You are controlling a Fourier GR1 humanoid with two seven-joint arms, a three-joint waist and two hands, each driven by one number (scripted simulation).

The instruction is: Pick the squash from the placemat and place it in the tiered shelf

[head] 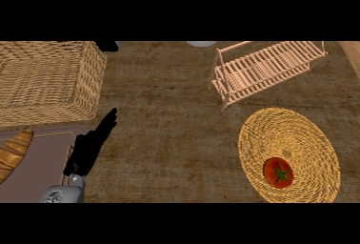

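Note:
A round red squash with a green stem (278,173) lies on the woven yellow placemat (288,133) at the lower right. The pale wooden tiered shelf (264,69) stands at the back right, beyond the placemat, with nothing on its slats. My left hand (91,145) shows at the lower left with its fingers straight and pointing away, holding nothing, far from the squash. My right hand is nowhere in the head view.
A big wicker basket (45,81) fills the back left corner. A croissant (14,152) lies on a grey tray (42,167) at the left edge. A white object (202,43) peeks in at the back. Brown countertop lies between basket and placemat.

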